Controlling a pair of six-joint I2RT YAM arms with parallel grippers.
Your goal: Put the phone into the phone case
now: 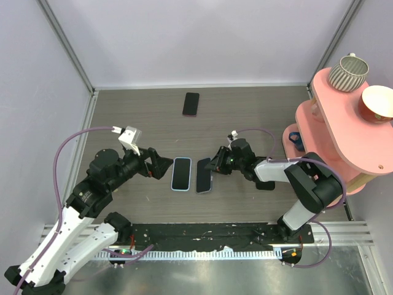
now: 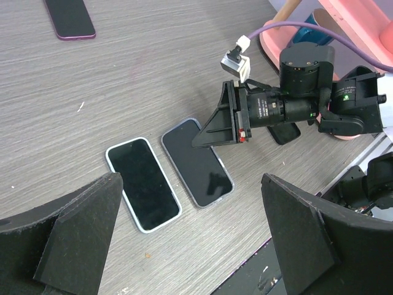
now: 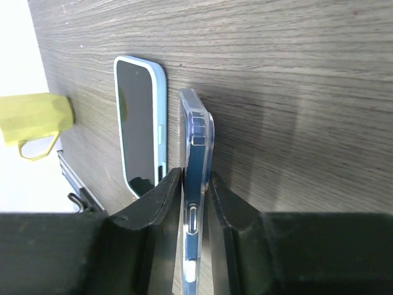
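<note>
The phone [image 1: 204, 177] lies screen-up at mid-table, its dark screen [image 2: 195, 161] framed by the transparent rim of the phone case [image 2: 228, 184], so it appears seated in the case. My right gripper [image 1: 213, 165] is opening at the right long side of this cased phone. In the right wrist view the case [image 3: 198, 132] is edge-on between the two fingers, with the gripper [image 3: 195, 196] opening around it. My left gripper [image 1: 167, 167] is open and empty, hovering just left of both phones, as its wrist view [image 2: 190, 178] shows.
A light-blue-rimmed phone [image 1: 180, 174] lies screen-up right beside the cased phone [image 2: 143, 184] [image 3: 140, 117]. A black phone with a pinkish-red rim [image 1: 191, 104] lies at the back [image 2: 69, 18]. A pink shelf [image 1: 334, 132] with a striped cup [image 1: 347, 72] and a bowl [image 1: 377, 103] stands at the right.
</note>
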